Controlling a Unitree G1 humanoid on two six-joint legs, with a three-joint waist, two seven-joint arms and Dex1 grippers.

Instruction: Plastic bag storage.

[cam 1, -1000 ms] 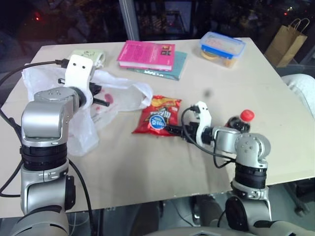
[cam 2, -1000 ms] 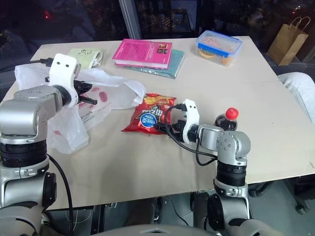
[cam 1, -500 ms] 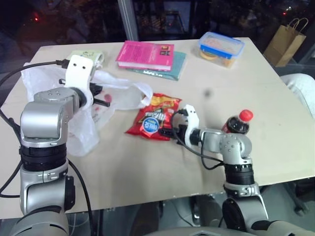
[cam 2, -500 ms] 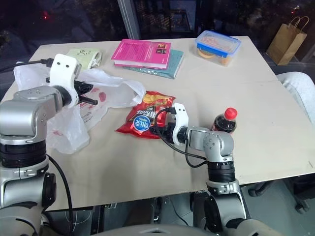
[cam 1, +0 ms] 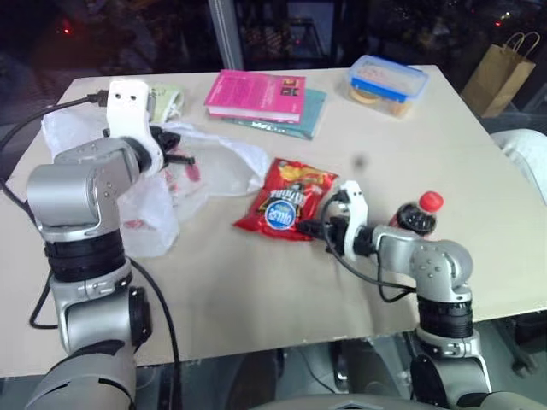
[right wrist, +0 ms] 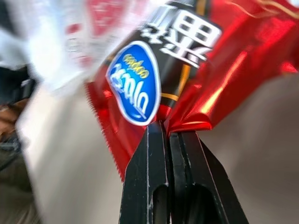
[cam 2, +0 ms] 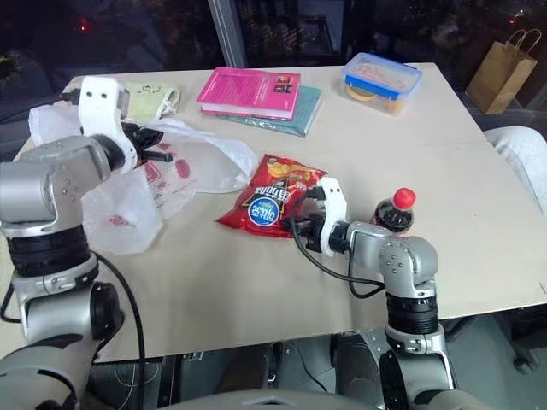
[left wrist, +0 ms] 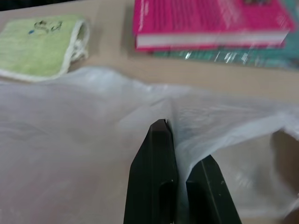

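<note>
Since a second ago, the right gripper (right wrist: 170, 133) has been closed on the packet's (cam 1: 286, 201) near edge, and the packet has been dragged a little toward the table's (cam 1: 256, 282) right edge. The left gripper (left wrist: 170, 135) is pinched shut on a fold of the bag (cam 1: 201, 166), which is lifted at that fold and otherwise spread by the left edge. Judged from this, loading is the step in hand: the packet looks ready to be carried to the bag's mouth, which would need to be held open.

Counted: one bag, one packet, one bottle (cam 1: 414, 215), two books (cam 1: 261, 98), one lunchbox (cam 1: 386, 83), one cloth (cam 1: 162, 98), one paper bag (cam 1: 500, 73) off the table.
</note>
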